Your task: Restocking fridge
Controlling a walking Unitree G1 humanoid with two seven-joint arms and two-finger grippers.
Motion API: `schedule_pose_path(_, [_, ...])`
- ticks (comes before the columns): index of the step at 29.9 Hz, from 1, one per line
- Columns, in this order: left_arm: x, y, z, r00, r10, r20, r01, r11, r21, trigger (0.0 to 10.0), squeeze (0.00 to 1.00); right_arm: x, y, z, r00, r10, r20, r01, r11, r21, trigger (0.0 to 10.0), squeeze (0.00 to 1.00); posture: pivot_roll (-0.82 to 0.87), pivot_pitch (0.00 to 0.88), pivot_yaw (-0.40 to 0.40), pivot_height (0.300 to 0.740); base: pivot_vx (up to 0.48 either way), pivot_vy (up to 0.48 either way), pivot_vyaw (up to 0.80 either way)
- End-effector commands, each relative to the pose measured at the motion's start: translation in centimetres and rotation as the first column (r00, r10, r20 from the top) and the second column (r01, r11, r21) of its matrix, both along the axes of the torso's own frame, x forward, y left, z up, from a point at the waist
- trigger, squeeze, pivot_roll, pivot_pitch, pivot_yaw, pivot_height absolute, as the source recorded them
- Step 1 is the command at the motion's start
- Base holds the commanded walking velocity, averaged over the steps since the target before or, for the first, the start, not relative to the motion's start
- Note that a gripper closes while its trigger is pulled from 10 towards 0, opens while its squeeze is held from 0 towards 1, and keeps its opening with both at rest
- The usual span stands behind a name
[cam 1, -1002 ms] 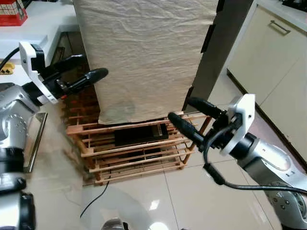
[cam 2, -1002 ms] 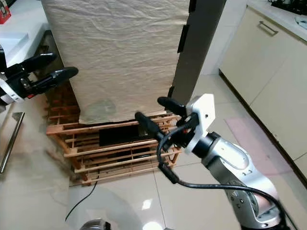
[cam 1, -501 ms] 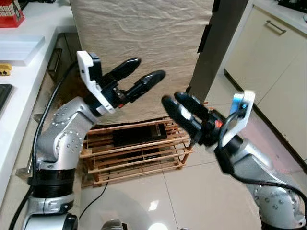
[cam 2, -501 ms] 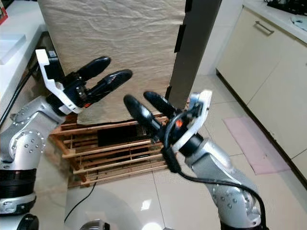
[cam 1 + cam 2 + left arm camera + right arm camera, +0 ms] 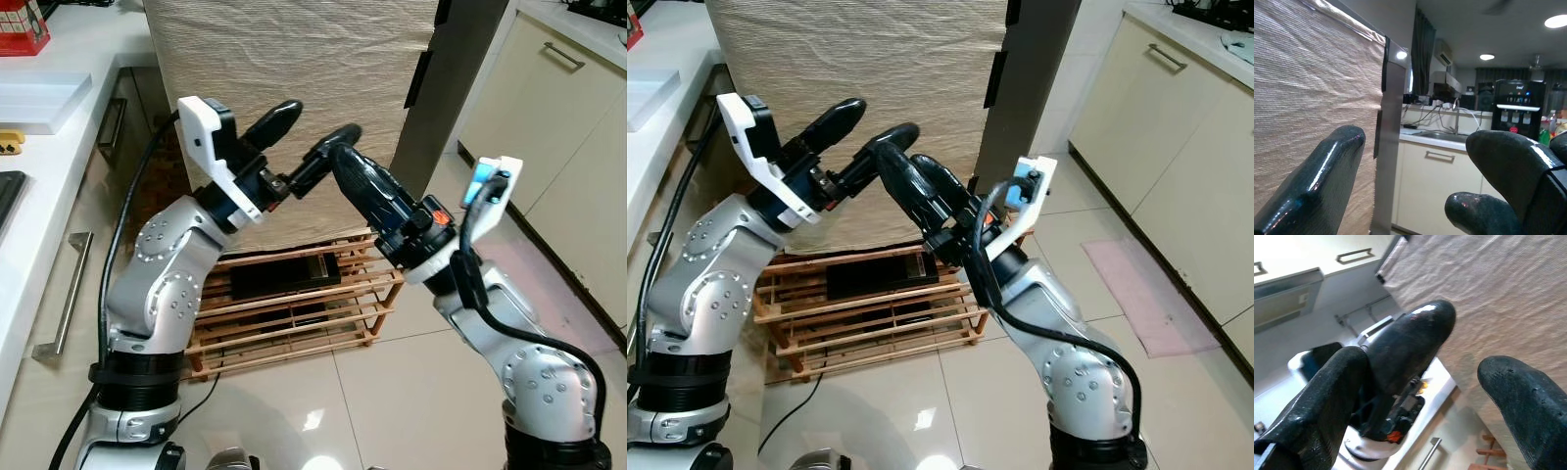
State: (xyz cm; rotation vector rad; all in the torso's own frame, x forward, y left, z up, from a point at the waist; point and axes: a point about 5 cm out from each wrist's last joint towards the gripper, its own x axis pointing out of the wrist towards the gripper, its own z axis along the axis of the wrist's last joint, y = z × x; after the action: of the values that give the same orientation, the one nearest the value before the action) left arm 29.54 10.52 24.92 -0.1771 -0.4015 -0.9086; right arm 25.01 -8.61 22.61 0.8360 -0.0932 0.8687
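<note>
Dead ahead at twelve o'clock stands what I take for the fridge [image 5: 294,108], draped in beige cloth. My left gripper [image 5: 309,137] and right gripper [image 5: 906,171] hang spread and empty, fingers crossing; they could snag. The left wrist view adds cabinets [image 5: 1440,191] at three o'clock.

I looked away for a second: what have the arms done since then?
Both arms swung up and inward from the sides. The left claw and right claw now meet, fingers interleaved, before the cloth-covered fridge. Nothing was grasped. The wooden rack stayed put.
</note>
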Motion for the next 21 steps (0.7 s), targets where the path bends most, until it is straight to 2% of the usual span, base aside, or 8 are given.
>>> schedule_pose_path(1, [-0.5, -0.8, 0.1, 0.999, -0.020, 0.037, 0.019, 0.999, 0.032, 10.0, 0.00, 0.5, 0.3, -0.1, 0.999, -0.020, -0.035, 0.020, 1.000, -0.004, 10.0, 0.00, 0.00, 0.007, -0.050, 0.740, 0.000, 0.000, 0.00])
schedule_pose_path(6, [-0.5, -1.1, 0.4, 0.993, 0.026, 0.113, -0.035, 0.997, 0.071, 10.0, 0.00, 1.3, 0.6, -0.5, 0.992, -0.065, -0.112, 0.062, 0.998, -0.023, 10.0, 0.00, 0.00, 0.007, -0.053, 0.740, 0.000, 0.000, 0.00])
schedule_pose_path(8, [-0.6, -1.3, 0.5, 0.990, 0.037, 0.138, -0.050, 0.995, 0.087, 10.0, 0.00, 1.4, 0.8, -0.3, 0.989, -0.064, -0.133, 0.063, 0.998, -0.013, 7.7, 0.00, 0.00, 0.011, -0.054, 0.740, 0.000, 0.000, 0.00])
schedule_pose_path(9, [-0.7, -1.3, 0.5, 0.989, 0.035, 0.142, -0.049, 0.994, 0.093, 10.0, 0.00, 1.5, 0.8, -0.2, 0.989, -0.060, -0.137, 0.060, 0.998, -0.003, 2.6, 0.00, 0.00, 0.011, -0.054, 0.740, 0.000, 0.000, 0.00])
schedule_pose_path(11, [-0.7, -1.4, 0.4, 0.988, 0.034, 0.152, -0.050, 0.993, 0.104, 10.0, 0.00, 1.5, 0.9, -0.1, 0.989, -0.051, -0.140, 0.053, 0.998, 0.015, 0.7, 0.00, 0.00, 0.013, -0.054, 0.740, 0.000, 0.000, 0.00])
schedule_pose_path(14, [-0.7, -1.5, 0.4, 0.986, 0.039, 0.161, -0.056, 0.993, 0.105, 10.0, 0.00, 1.4, 0.9, 0.1, 0.988, -0.041, -0.147, 0.046, 0.998, 0.033, 3.2, 0.00, 0.00, 0.016, -0.054, 0.740, 0.000, 0.000, 0.00])
schedule_pose_path(15, [-0.8, -1.6, 0.5, 0.985, 0.042, 0.168, -0.060, 0.993, 0.102, 10.0, 0.00, 1.5, 0.9, 0.0, 0.987, -0.036, -0.159, 0.044, 0.998, 0.041, 9.3, 0.00, 0.00, 0.016, -0.056, 0.740, 0.000, 0.000, 0.00])
schedule_pose_path(21, [-0.9, -1.9, 0.9, 0.978, 0.047, 0.204, -0.067, 0.993, 0.093, 10.0, 0.00, 1.5, 1.1, 0.5, 0.973, 0.043, -0.227, 0.007, 0.977, 0.212, 10.0, 0.00, 0.01, 0.019, -0.058, 0.740, 0.000, 0.000, 0.00])
